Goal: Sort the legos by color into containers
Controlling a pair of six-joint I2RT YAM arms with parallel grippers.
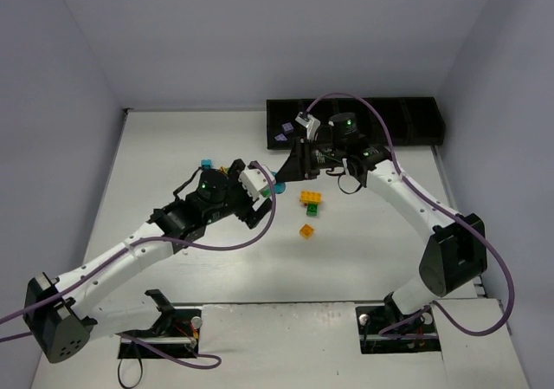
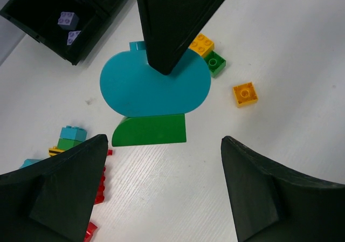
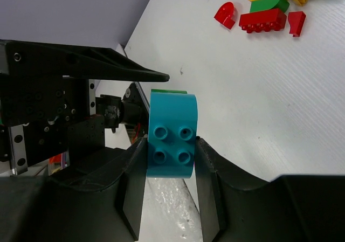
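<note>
In front of tray, left end: right gripper is closed on the teal brick, black fingers pinching its two flat sides. The brick is short of the tray, in no bin.
Teal brick, shape: smooth glossy plastic with an arched top. Four round studs face the right wrist camera; the opposite face is plain and reads as a wide oval.
Green piece: glossy quarter-round with one curved corner. It meets the teal brick's edge away from the tray; joined or only touching, cannot tell.
Left gripper: jaws wide apart, the green piece between them. Matt black wedge fingers, farther from the tray than the teal brick.
Tray: black hard plastic, a row of square open bins. The leftmost bin holds two studded lilac bricks.
Yellow brick: studded, touching a green brick, both on the table in front of the tray.
Orange brick: square, one stud, farther from the tray than the yellow brick and apart from it.
Red bricks: a studded bar, an arch and a wedge, well apart from the tray.
Table: white, fine linear grain.
</note>
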